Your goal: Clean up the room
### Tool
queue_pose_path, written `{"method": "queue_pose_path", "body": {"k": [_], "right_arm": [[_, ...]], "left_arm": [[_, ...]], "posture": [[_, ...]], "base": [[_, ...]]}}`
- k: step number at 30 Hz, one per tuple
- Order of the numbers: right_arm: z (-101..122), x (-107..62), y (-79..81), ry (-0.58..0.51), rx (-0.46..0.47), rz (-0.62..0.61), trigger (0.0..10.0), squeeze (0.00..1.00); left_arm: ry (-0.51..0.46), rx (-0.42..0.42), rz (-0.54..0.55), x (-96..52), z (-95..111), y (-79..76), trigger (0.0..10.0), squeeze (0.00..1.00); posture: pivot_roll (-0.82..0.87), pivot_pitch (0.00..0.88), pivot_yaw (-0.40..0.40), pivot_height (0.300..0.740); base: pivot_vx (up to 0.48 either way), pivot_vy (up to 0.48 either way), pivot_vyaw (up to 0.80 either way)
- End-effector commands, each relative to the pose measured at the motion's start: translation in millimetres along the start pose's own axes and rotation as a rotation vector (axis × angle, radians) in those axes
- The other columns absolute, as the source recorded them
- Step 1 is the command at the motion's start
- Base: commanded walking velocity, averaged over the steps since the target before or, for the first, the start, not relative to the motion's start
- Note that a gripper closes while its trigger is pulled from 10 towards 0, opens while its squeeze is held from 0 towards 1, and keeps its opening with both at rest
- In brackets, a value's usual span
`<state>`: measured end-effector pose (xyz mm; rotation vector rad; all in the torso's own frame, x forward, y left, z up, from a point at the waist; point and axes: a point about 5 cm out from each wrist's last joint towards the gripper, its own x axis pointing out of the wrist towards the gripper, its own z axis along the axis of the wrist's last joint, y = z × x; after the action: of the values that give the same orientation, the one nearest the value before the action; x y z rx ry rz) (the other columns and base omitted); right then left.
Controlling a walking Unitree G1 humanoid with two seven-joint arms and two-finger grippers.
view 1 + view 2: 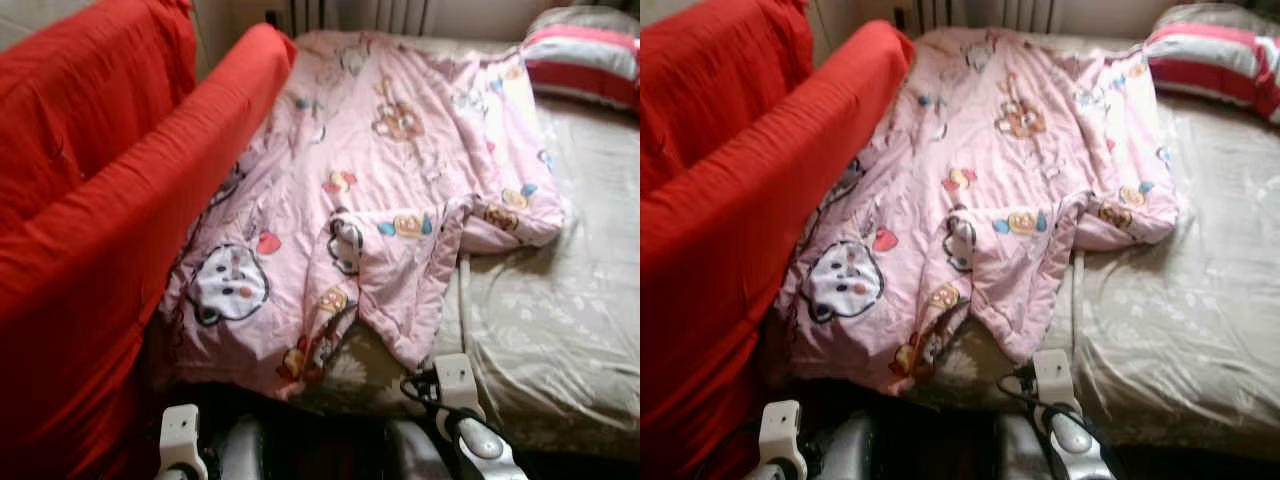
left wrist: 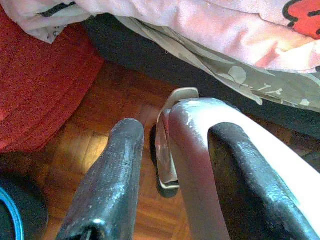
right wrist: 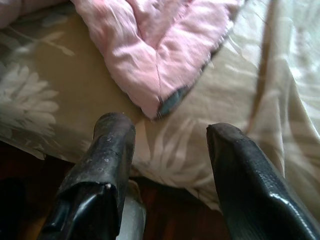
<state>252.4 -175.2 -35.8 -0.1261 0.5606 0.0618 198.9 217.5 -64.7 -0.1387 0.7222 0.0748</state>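
Right gripper [image 3: 165, 165] hangs spread and empty just short of the pink quilt [image 1: 380, 180] corner; might snag the bedsheet [image 3: 75, 95] underneath, hard to judge.

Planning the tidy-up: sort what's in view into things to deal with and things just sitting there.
To deal with: crumpled pink quilt sprawled across the bed; right gripper, open, at its nearest corner.

Just there: red sofa cover, striped pillow, radiator, left gripper low over the wood floor.

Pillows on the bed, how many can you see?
1. A striped pillow lies at the far right corner of the bed, beyond the pink quilt. More could be hidden under the quilt.
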Motion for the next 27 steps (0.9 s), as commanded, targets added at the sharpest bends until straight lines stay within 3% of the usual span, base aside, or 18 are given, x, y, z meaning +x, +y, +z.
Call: {"method": "queue_pose_path", "body": {"k": [1,4,8,27], "right_arm": [[-3.2,-1.3,2.3,0.006,-0.008,0.012,10.0,0.00],[-2.0,-1.3,3.3,-0.006,-0.020,0.028,10.0,0.00],[-2.7,-1.7,4.3,-0.006,-0.022,0.041,10.0,0.00],[-0.9,-1.3,1.6,-0.016,0.007,0.011,10.0,0.00]], "left_arm": [[0.113,-0.008,0.000,-8.7,-28.2,0.7,10.0,0.00],[0.113,-0.011,-0.007,-8.7,-28.2,0.3,10.0,0.00],[0.115,-0.009,-0.016,-8.6,-28.2,-0.2,10.0,0.00],[0.116,-0.011,-0.023,-8.7,-28.2,0.0,10.0,0.00]], "posture": [[-0.08,0.190,0.021,0.628],[-0.08,0.188,0.021,0.628],[-0.08,0.182,0.022,0.628],[-0.08,0.181,0.025,0.628]], "base": [[0.000,0.000,0.00],[0.000,0.000,0.00],[0.062,0.000,0.80],[0.259,0.000,0.00]]}}
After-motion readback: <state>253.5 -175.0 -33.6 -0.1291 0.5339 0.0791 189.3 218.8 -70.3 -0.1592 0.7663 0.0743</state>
